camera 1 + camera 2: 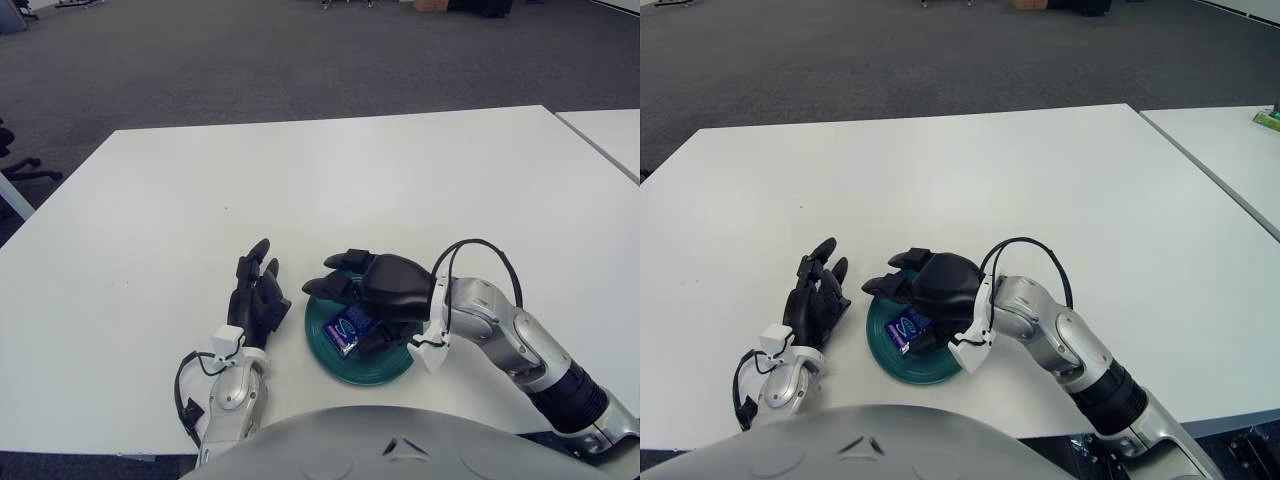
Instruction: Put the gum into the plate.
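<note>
Lying in plate — gum

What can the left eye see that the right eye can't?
Only the left eye view shows a black chair base at its left edge. Only the right eye view shows a green thing on the neighbouring table. Both show the gum lying in the green plate, the right hand open over it, and the left hand beside the plate's left.
</note>
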Robot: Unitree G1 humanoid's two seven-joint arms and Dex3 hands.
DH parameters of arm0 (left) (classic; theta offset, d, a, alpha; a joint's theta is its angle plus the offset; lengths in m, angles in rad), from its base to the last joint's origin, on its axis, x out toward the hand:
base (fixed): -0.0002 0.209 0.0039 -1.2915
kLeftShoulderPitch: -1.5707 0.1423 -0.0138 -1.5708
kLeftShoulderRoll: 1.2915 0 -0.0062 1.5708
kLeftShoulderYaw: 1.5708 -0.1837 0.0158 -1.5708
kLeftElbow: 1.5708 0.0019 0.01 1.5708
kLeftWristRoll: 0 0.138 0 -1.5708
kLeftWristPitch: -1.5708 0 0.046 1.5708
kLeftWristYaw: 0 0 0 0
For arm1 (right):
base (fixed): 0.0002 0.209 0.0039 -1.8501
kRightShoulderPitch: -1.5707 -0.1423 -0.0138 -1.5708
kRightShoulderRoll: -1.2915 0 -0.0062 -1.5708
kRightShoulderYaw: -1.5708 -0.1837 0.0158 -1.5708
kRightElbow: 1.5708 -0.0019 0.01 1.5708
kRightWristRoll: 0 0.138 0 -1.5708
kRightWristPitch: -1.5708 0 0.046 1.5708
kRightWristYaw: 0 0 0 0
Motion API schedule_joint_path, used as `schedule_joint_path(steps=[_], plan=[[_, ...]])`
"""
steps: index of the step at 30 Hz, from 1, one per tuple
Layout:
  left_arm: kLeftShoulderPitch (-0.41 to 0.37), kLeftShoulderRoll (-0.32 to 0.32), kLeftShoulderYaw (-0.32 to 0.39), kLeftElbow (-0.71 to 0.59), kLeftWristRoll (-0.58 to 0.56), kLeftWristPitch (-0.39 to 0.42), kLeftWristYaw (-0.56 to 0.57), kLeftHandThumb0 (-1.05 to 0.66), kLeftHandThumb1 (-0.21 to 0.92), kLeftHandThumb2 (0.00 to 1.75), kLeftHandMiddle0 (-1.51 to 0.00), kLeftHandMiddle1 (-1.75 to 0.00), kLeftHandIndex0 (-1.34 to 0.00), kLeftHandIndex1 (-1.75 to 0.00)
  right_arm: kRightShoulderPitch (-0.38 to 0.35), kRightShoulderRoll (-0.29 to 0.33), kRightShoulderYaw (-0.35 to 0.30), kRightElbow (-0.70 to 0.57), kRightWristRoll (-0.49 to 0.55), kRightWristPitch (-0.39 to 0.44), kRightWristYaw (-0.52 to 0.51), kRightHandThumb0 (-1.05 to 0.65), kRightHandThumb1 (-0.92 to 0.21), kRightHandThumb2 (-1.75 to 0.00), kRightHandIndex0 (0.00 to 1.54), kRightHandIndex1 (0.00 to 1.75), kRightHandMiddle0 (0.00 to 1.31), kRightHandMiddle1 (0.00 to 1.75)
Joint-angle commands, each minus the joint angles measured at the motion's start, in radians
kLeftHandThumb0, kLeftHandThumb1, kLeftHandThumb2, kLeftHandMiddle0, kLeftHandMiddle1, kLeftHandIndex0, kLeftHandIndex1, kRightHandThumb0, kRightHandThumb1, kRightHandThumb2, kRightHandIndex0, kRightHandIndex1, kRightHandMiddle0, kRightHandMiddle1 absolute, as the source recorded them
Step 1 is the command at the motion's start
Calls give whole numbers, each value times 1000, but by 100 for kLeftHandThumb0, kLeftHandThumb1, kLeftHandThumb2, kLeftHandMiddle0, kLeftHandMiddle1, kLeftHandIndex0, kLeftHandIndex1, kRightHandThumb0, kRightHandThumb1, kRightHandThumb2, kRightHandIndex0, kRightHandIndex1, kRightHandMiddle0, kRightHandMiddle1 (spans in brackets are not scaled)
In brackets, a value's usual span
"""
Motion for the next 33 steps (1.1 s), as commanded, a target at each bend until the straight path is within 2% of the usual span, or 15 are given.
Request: schedule_joint_path(steps=[1, 5, 7, 10, 13, 15, 17, 20, 23, 25, 27, 30, 33], plan=[[-21, 1, 6, 23, -13, -6, -16, -90, 92, 104, -16, 0, 0, -37, 28, 18, -30, 12, 21, 3, -59, -105, -92, -103, 0, 0, 0, 0], [-28, 5, 7, 33, -13, -12, -22, -92, 92, 103, -14, 0, 0, -34, 63, 46, -50, 11, 42, 23, -104, -105, -92, -103, 0, 0, 0, 0], [-35, 5, 11, 40, -7, -23, -17, -92, 92, 102, -13, 0, 0, -33, 127, 91, -85, -18, 80, 66, -156, -105, -92, -101, 1, 0, 0, 0], [-43, -2, 16, 53, -7, -37, -9, -93, 92, 101, -13, 0, 0, -33, 185, 157, -117, -37, 120, 129, -212, -105, -92, -99, 3, 1, 2, 1], [-45, -9, 18, 61, -18, -48, -9, -92, 92, 98, -13, -1, 0, -38, 206, 219, -147, -35, 163, 190, -256, -105, -92, -94, 15, 5, 6, 6], [-43, -10, 16, 61, -32, -50, -19, -92, 92, 97, -14, -1, 0, -42, 172, 242, -173, 6, 191, 209, -275, -104, -92, -91, 23, 3, 2, 23], [-39, -6, 12, 58, -43, -45, -30, -92, 92, 96, -16, -1, 0, -47, 169, 279, -206, 37, 223, 235, -315, -101, -92, -89, 28, 3, 1, 33], [-36, 5, 4, 48, -38, -40, -36, -92, 92, 96, -18, -2, 0, -52, 195, 354, -261, 71, 315, 263, -382, -96, -92, -87, 33, 4, 0, 47], [-32, 12, 0, 40, -24, -43, -36, -92, 92, 95, -19, -2, 0, -55, 219, 416, -289, 79, 386, 283, -430, -90, -92, -86, 41, 6, 0, 63], [-29, 15, -3, 35, -14, -47, -34, -93, 92, 95, -20, -2, 0, -56, 237, 465, -297, 65, 427, 323, -459, -86, -92, -85, 46, 8, 0, 71], [-24, 15, -5, 27, -7, -40, -30, -93, 92, 96, -20, -2, 0, -57, 258, 517, -336, 38, 513, 402, -475, -82, -92, -85, 49, 10, 0, 77], [-19, 15, -7, 17, -5, -23, -27, -94, 92, 97, -22, -3, 0, -65, 277, 552, -400, 28, 627, 471, -482, -74, -92, -86, 54, 13, 0, 91], [-16, 17, -8, 11, -6, -9, -29, -94, 92, 98, -26, -3, 0, -73, 284, 568, -428, 12, 670, 502, -494, -70, -92, -85, 57, 16, 2, 100]])
